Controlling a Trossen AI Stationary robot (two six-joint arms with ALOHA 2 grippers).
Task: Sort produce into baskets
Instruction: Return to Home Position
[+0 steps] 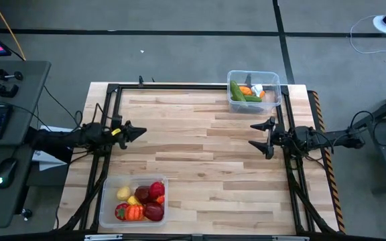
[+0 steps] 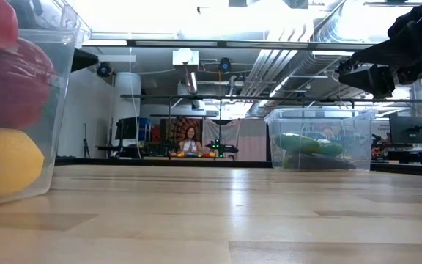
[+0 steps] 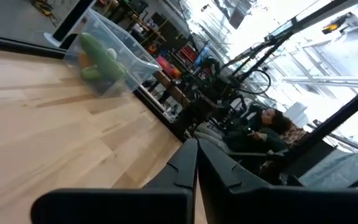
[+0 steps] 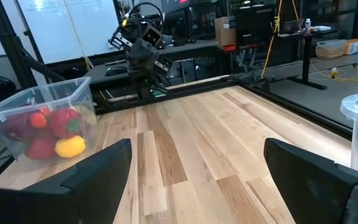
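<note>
A: Left gripper [image 1: 141, 133] status?

B: Fingers pressed together to a point, nothing between them. The left wrist view shows the two fingers [image 3: 185, 163] meeting along their length. Not touching the bench [image 1: 200, 167].

A: Right gripper [image 1: 257, 135]?

B: Spread wide, holding nothing. In the right wrist view there is only wood between the fingers [image 4: 104, 165]. The low view has it hanging above the surface, no contact.

A: Arm pose?

B: Left arm reaches in level over the bench's left edge, and the right arm does the same over the right edge. Both are about halfway along their edges. The grippers point inward at each other, well apart, with the bench's middle between them.

A: Where's the produce?

B: All in the two clear tubs, none loose on the wood. One tub [image 1: 108, 207] sits at the front-left corner, nearest the low camera. It holds red pieces [image 1: 156, 191], a yellow lemon [image 1: 123, 193] and an orange piece [image 1: 135, 212]. The other tub [image 1: 253, 108] is at the back-right corner, on the back edge. It holds green cucumbers [image 1: 236, 90], an orange carrot [image 1: 245, 90] and something white [image 1: 256, 88], probably garlic.

A: Either gripper near a tub?

B: Yes. The right one is close to the back-right tub; the left one is well apart from both tubs.
</note>
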